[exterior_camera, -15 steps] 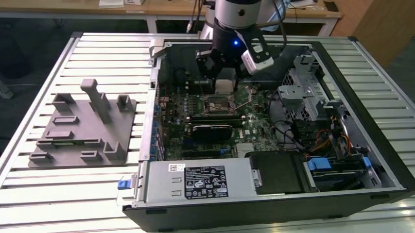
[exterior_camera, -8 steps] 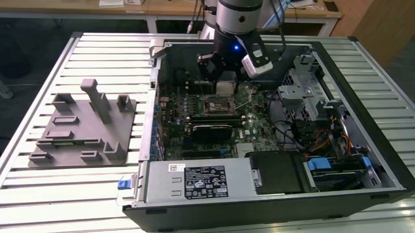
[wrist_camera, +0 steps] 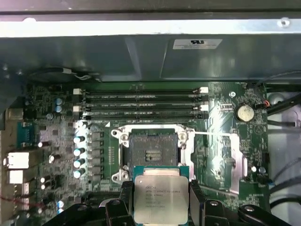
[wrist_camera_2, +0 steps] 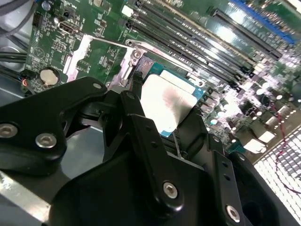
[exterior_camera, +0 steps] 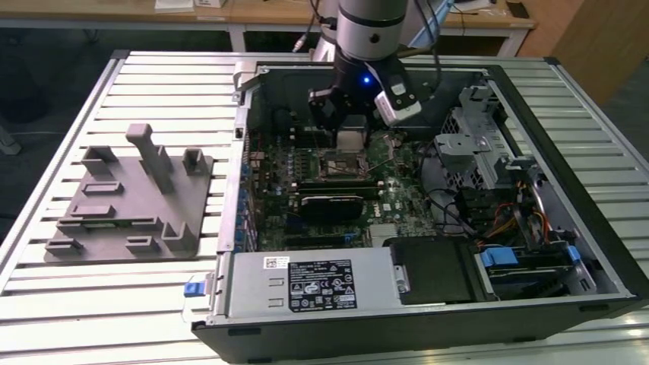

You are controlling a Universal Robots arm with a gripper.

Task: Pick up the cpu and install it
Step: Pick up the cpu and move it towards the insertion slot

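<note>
We count one cpu (wrist_camera: 161,200), one gripper (wrist_camera: 160,209), one processor socket (wrist_camera: 153,150), four memory slots (wrist_camera: 141,102) and one coin cell (wrist_camera: 244,113) in the first wrist view. In the exterior view we log one computer case (exterior_camera: 406,331), one grey fixture (exterior_camera: 121,205) and one power supply (exterior_camera: 304,285).

cpu (wrist_camera: 161,197) above mobo socket (wrist_camera: 153,150); fixture (exterior_camera: 132,205) to the exterior view's left
</note>
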